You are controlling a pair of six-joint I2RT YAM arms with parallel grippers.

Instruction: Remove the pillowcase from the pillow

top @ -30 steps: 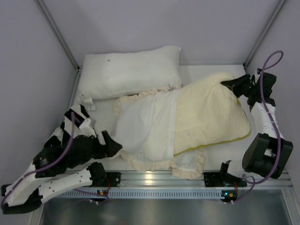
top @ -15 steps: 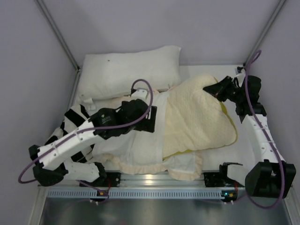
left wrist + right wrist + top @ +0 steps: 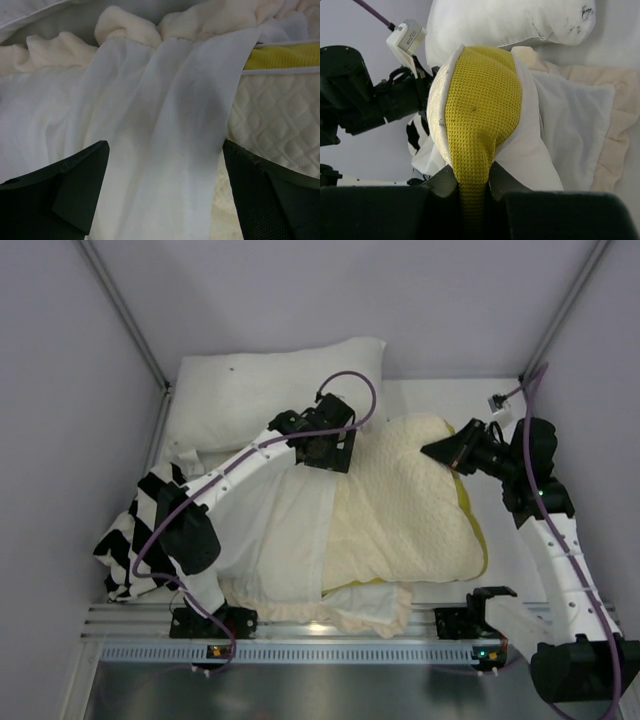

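The pillow [image 3: 400,505], cream, quilted and with a yellow edge, lies mid-table, its left part inside the pillowcase [image 3: 275,530]. The pillowcase shows its white inner side and cream ruffle. My left gripper [image 3: 325,455] hovers open over the pillowcase's far open edge. In the left wrist view the gripper [image 3: 165,192] has white pillowcase cloth [image 3: 165,125] between its wide-apart fingers, and the pillow [image 3: 272,115] is at the right. My right gripper [image 3: 445,452] is shut on the pillow's far right edge. In the right wrist view the gripper [image 3: 472,187] pinches the pillow's yellow mesh band [image 3: 480,100].
A plain white pillow [image 3: 270,390] lies at the back left, close behind the left gripper. A black-and-white striped cloth [image 3: 135,530] is bunched at the left edge. Grey walls close in on three sides. A metal rail [image 3: 320,628] runs along the front.
My left arm swung from the front left across to the pillowcase's far edge, uncovering the striped cloth. My right gripper moved left with the pillow's edge, and the pillow shifted left.
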